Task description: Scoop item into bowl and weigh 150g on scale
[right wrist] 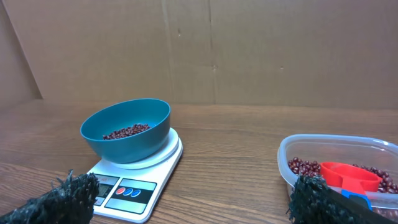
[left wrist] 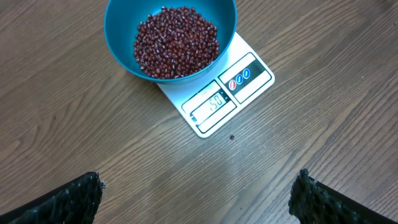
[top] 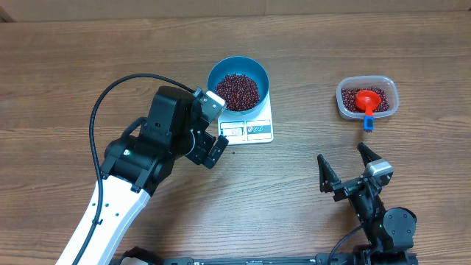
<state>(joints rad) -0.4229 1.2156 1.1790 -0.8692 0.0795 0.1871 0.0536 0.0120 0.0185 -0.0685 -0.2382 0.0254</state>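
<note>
Overhead view: bowl (top: pixel 214 74) sits on the scale (top: pixel 250 131), loaded with beans (top: pixel 239 91); all rest on the desk (top: pixel 73 59).
Left pincer (top: pixel 217 126): jaws wide apart, holding nothing, just beside the scale's display edge.
Bowl from left pincer: ahead and slightly to one side, near; the wrist view looks down on it.
Scale display (left wrist: pixel 213 103): faces the left pincer and appears to read the target weight, though the digits are small.
Right pincer (top: pixel 346 165): jaws wide apart, holding nothing.
Scoop (top: pixel 368 101): lies in the clear tub (top: pixel 341 99), ahead of the right pincer and well apart from it.
Scoop axis: handle points back toward the right pincer, over the tub's near rim.
Judgement: weighing looks complete. If a correction is needed, the right arm is nearer the scoop.
</note>
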